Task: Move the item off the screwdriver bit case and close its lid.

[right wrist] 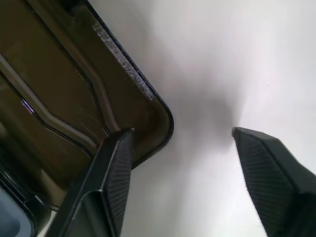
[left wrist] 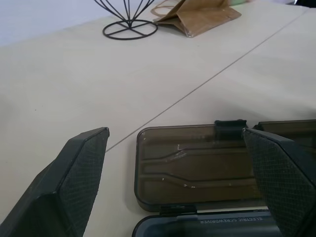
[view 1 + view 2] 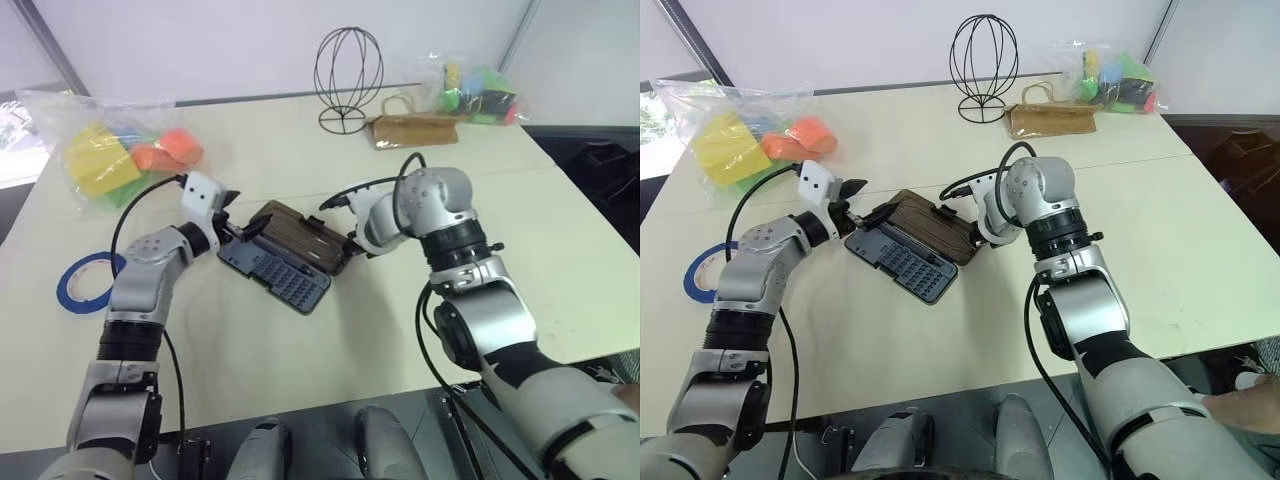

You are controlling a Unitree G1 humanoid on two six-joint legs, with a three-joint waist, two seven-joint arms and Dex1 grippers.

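Note:
The screwdriver bit case (image 3: 278,275) lies open in the middle of the table, rows of bits showing in its dark grey base. Its smoky-brown lid (image 3: 305,238) is folded back flat on the table behind the base. The item, a blue ring of tape (image 3: 85,280), rests on the table to the far left, apart from the case. My left gripper (image 3: 232,228) stands open and level at the case's left end; its wrist view looks across the lid (image 2: 197,168). My right gripper (image 3: 352,245) points steeply down at the lid's right corner (image 1: 148,113), fingers apart, one finger (image 1: 113,182) by that corner.
A plastic bag of colourful blocks (image 3: 110,150) sits at the back left. A black wire stand (image 3: 349,75), a brown pouch (image 3: 415,130) and another bag of blocks (image 3: 478,95) stand along the back. The table's front edge (image 3: 330,395) runs well in front of the case.

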